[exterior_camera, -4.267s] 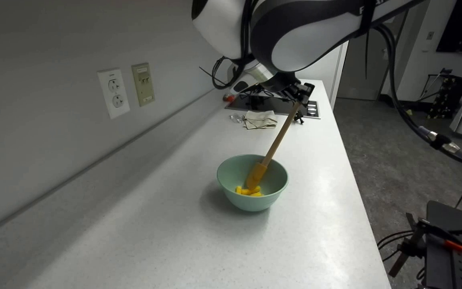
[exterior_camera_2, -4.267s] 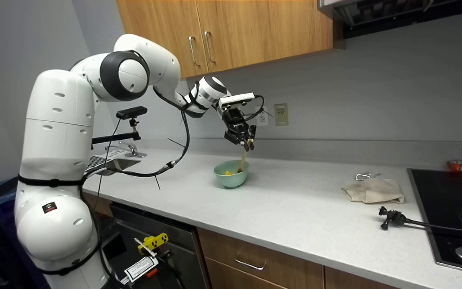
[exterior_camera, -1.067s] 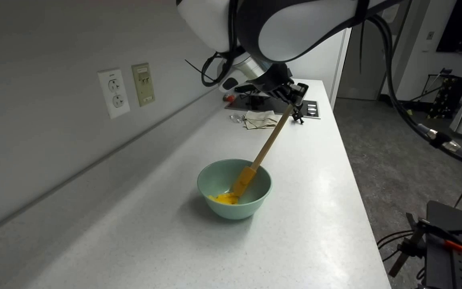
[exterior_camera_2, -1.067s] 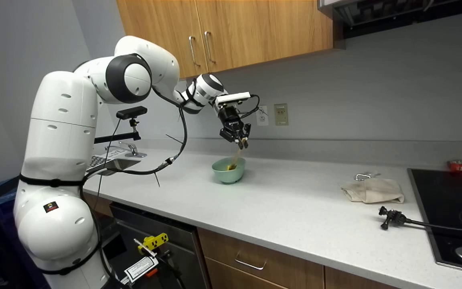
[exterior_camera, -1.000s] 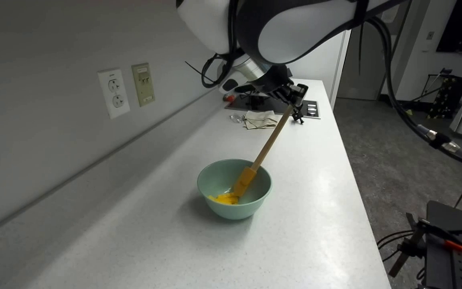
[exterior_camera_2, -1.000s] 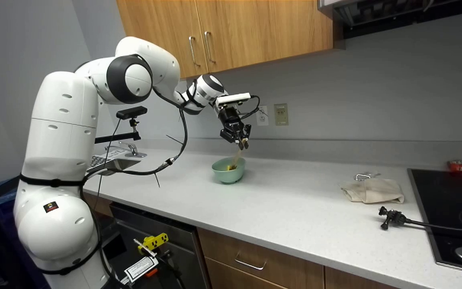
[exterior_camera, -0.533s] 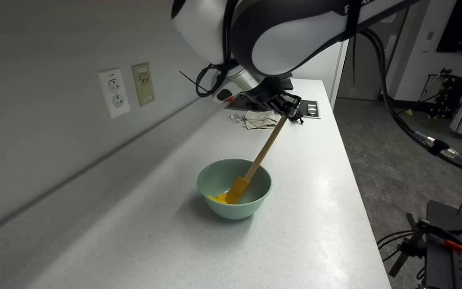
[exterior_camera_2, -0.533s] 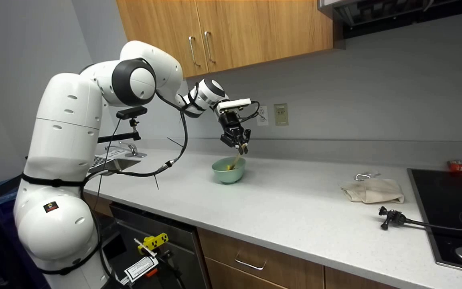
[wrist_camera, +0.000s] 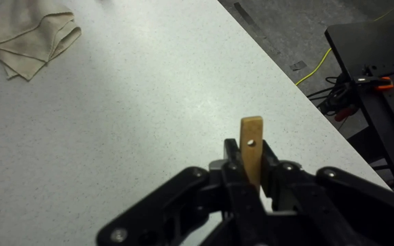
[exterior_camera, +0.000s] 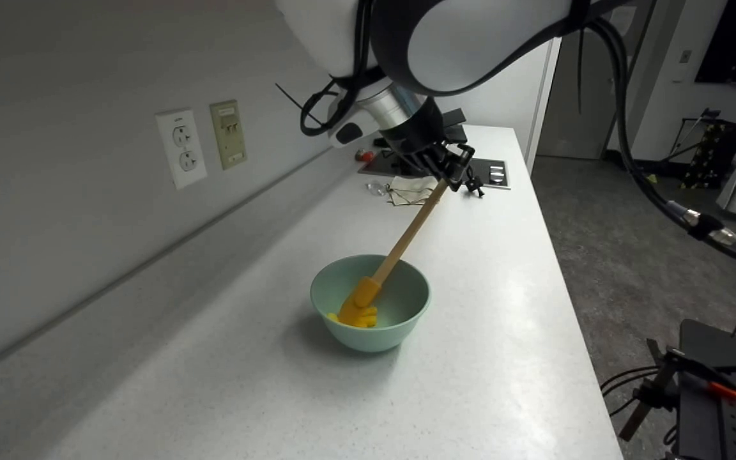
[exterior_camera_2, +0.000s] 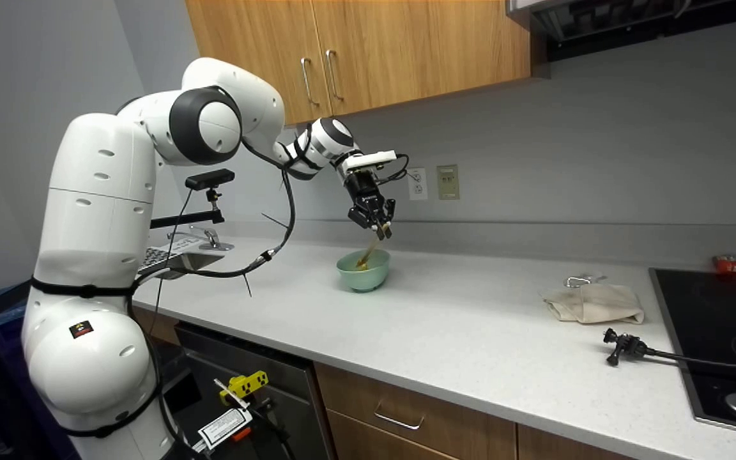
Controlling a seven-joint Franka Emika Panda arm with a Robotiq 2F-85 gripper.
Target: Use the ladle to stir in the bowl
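Observation:
My gripper (exterior_camera: 451, 179) is shut on the tan wooden handle of the ladle (exterior_camera: 409, 235), near its top end. It also shows in an exterior view (exterior_camera_2: 382, 231). In the wrist view the fingers (wrist_camera: 250, 152) press both sides of the handle (wrist_camera: 251, 130), and the holed end sticks out past them. The ladle leans, with its yellow scoop end down inside the pale green bowl (exterior_camera: 375, 338), among yellow pieces (exterior_camera: 368, 317). The bowl stands upright on the counter in both exterior views (exterior_camera_2: 365, 281). The bowl is out of the wrist view.
A folded beige cloth (exterior_camera_2: 595, 303) lies on the counter, with a black clamp (exterior_camera_2: 627, 345) and the cooktop (exterior_camera_2: 726, 319) beyond it. A wall with outlets (exterior_camera: 181, 148) runs behind the bowl. A sink (exterior_camera_2: 189, 259) is at the far left. The wrist view shows the counter's edge.
The gripper and ladle have shifted left in both exterior views, and the gripper is higher than half a second ago. The scoop has swept left in the bowl. The bowl has slid since 4.3 seconds ago.

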